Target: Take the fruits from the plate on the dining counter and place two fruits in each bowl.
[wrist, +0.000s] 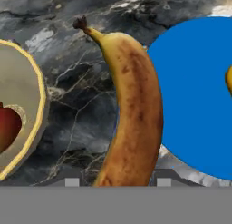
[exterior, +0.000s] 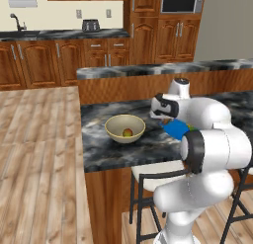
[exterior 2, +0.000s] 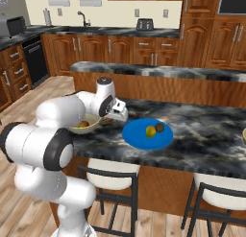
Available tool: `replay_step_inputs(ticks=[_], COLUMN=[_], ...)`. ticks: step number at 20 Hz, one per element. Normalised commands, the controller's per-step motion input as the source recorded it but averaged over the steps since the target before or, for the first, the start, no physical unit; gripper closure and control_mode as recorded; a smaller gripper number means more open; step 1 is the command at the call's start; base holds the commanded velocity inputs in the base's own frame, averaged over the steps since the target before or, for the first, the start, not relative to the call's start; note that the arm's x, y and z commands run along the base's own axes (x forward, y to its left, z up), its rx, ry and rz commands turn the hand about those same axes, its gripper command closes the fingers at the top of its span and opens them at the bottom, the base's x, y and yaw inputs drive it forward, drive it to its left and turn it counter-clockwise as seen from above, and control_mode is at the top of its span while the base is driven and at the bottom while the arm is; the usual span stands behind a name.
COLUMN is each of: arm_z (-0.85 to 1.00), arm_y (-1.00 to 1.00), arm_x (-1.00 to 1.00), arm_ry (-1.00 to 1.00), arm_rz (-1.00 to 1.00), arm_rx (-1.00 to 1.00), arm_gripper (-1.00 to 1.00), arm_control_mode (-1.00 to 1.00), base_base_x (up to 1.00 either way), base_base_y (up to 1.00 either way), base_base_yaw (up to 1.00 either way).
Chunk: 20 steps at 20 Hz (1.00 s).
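A brown-spotted banana lies lengthwise between my gripper's two finger tips, which stand close on either side of it. It sits over the dark marbled dining counter, overlapping the left edge of the blue plate. On the plate rest a yellow-green fruit and a dark brown ball. To the left, the cream bowl holds an orange-green fruit. My gripper hangs low between bowl and plate; whether the tips press the banana is unclear.
A raised ledge runs along the far side of the counter. Stools stand at its near side. A cream rim shows at the right edge. Kitchen cabinets line the back wall.
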Motion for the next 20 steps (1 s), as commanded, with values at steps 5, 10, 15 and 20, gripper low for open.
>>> replay_step_inputs(ticks=[5,10,15,20], arm_z=[0.53,0.16,-0.01,-0.16], arm_y=[0.84,0.91,0.67,0.26], arm_x=[-0.36,-0.03,0.33,0.5], arm_ry=[0.0,0.0,0.0,0.0], arm_rz=[0.05,0.04,0.0,0.0], arm_rx=[0.01,0.0,0.0,0.0], arm_gripper=[1.0,1.0,1.0,1.0], arm_control_mode=[-1.0,-1.0,-1.0,-1.0], base_base_x=[0.0,0.0,0.0,0.0], base_base_y=[0.0,0.0,0.0,0.0], base_base_yaw=[0.0,0.0,0.0,0.0])
